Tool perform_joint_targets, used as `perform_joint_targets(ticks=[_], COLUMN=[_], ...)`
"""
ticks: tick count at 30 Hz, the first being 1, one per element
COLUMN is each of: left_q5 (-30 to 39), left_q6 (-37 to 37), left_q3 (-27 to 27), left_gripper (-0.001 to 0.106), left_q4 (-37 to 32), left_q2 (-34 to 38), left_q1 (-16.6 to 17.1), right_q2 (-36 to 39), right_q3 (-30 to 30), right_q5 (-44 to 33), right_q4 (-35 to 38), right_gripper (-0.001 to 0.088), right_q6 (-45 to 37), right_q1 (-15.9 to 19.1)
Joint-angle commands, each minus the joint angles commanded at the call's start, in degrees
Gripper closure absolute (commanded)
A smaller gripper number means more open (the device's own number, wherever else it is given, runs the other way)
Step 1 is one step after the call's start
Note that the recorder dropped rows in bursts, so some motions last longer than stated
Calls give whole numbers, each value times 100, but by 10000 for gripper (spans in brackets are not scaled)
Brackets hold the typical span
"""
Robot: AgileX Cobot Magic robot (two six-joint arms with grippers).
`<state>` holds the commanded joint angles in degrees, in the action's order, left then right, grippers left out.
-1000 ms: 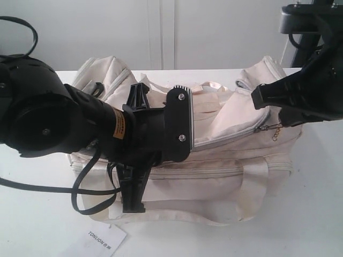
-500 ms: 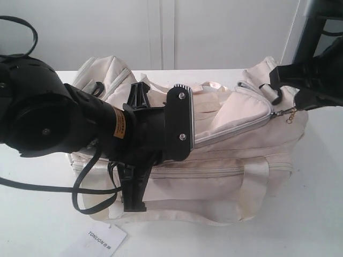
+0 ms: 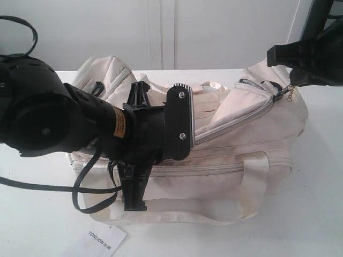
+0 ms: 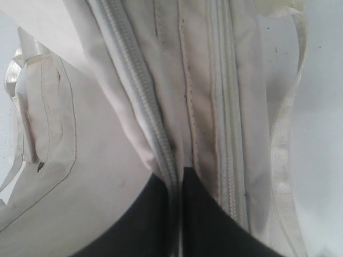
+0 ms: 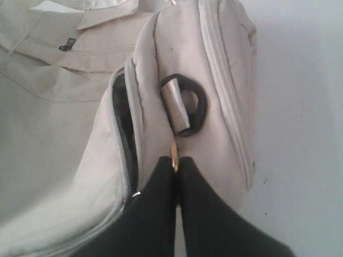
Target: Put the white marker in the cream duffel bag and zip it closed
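- cream duffel bag [image 3: 230,182]: long axis running from left gripper [image 4: 179,174] across to right gripper [image 5: 176,163].
- left gripper: clamped on bag's zip edge.
- right gripper: pinching gold zip pull [image 5: 174,152].

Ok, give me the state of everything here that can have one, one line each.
cream duffel bag, on the table, not fully closed
main zip, open near the right fingers, dark lining showing
zip pull, pinched between the right fingers
front pocket zip, closed
right fingers, shut on the zip pull
left fingers, shut on the bag's fabric beside the main zip
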<state>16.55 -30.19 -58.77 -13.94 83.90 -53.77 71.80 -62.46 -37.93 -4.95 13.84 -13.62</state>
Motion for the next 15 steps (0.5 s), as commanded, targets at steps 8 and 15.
perform_joint_targets(ticks=[8, 15], left_q5=[10, 10], left_q6=[0, 0], left_q3=[0, 0], left_gripper=[1053, 1053], left_q4=[-657, -657], left_q2=[12, 12], left_q1=[0, 0], right_q2=[241, 308], right_q3=[0, 0], right_q5=[97, 166], right_q4=[0, 24], right_gripper=[868, 868], right_q6=[0, -15], right_q1=[0, 0])
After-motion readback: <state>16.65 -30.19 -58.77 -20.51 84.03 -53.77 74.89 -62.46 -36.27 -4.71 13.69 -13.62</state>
